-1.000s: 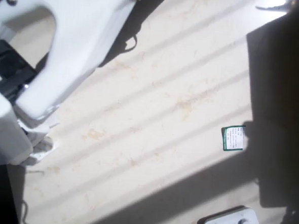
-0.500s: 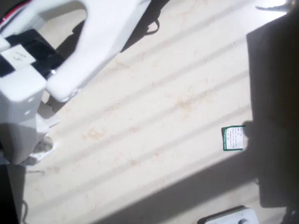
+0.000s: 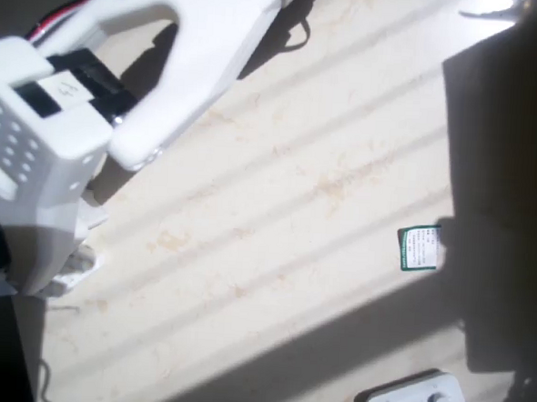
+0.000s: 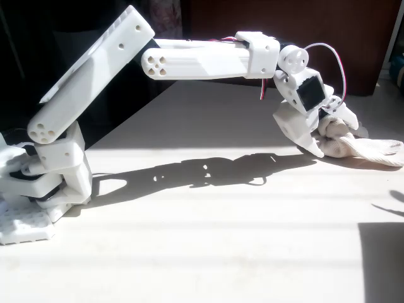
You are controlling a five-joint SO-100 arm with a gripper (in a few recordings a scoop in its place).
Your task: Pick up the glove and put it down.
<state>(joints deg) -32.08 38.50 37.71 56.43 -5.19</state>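
Over the last second the white arm has swung up-frame in the overhead view, and its jaws [image 4: 322, 140] sit part-open around one bunched end of the wrinkled off-white fabric glove [image 4: 356, 148], the rest trailing on the sunlit worktop [image 4: 208, 227] beyond them — grip not yet made, closing due next.

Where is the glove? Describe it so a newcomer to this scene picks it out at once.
In the fixed view, follow the white arm along to its gripper at the right, low on the pale table. The glove lies bunched at the fingers, its tail trailing right. It is soft, wrinkled off-white cloth, unlike the arm's hard plastic.
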